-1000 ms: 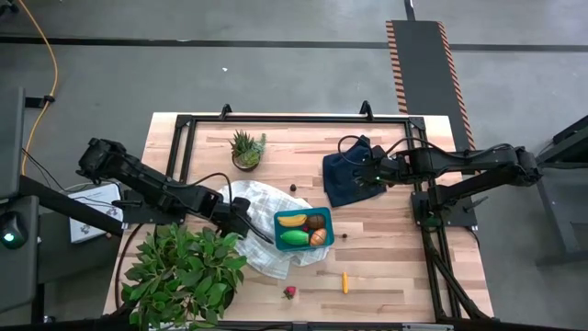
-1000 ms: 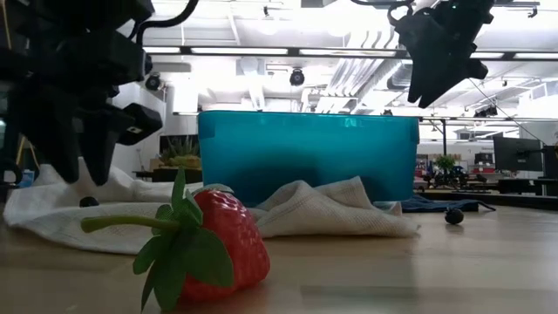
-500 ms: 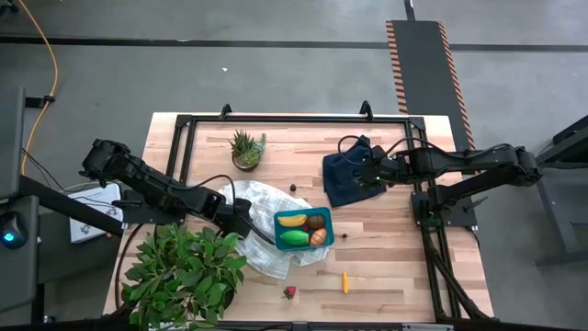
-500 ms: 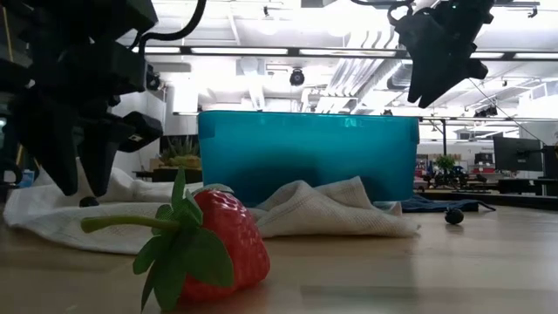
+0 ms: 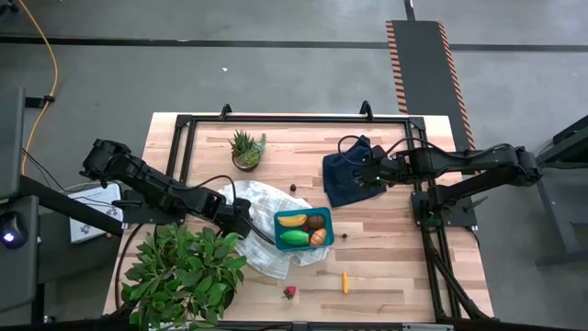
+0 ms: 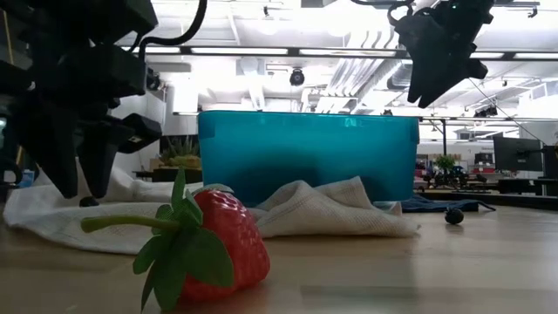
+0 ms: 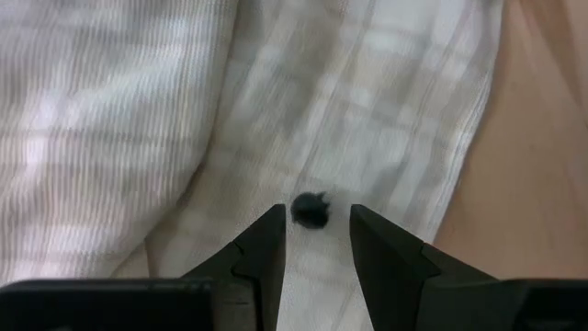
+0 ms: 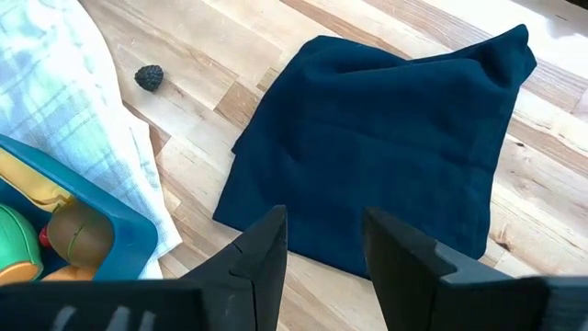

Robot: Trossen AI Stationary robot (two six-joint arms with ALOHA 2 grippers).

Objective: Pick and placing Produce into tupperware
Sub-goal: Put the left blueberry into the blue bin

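Note:
The teal tupperware (image 5: 303, 229) sits on a white checked cloth (image 5: 262, 207) and holds a banana, a green fruit, a brown round one and an orange wedge. My left gripper (image 7: 317, 214) is open and points down over the cloth. A dark berry (image 7: 311, 210) lies on the cloth just past its fingertips, untouched; the low view shows this berry (image 6: 87, 201) under the gripper (image 6: 80, 187). My right gripper (image 8: 323, 221) hovers open above the navy cloth (image 8: 386, 147). A strawberry (image 5: 290, 292), a carrot (image 5: 345, 282) and two more berries (image 5: 293, 187) (image 5: 344, 234) lie on the table.
A big leafy plant (image 5: 179, 271) stands at the table's near left corner, close to my left arm. A small potted succulent (image 5: 245, 149) stands near the far edge. A black frame (image 5: 294, 119) runs around the table top. Bare wood lies between the tupperware and the near right.
My left gripper has come down a little toward the berry on the white cloth and stayed open. My right gripper has kept still.

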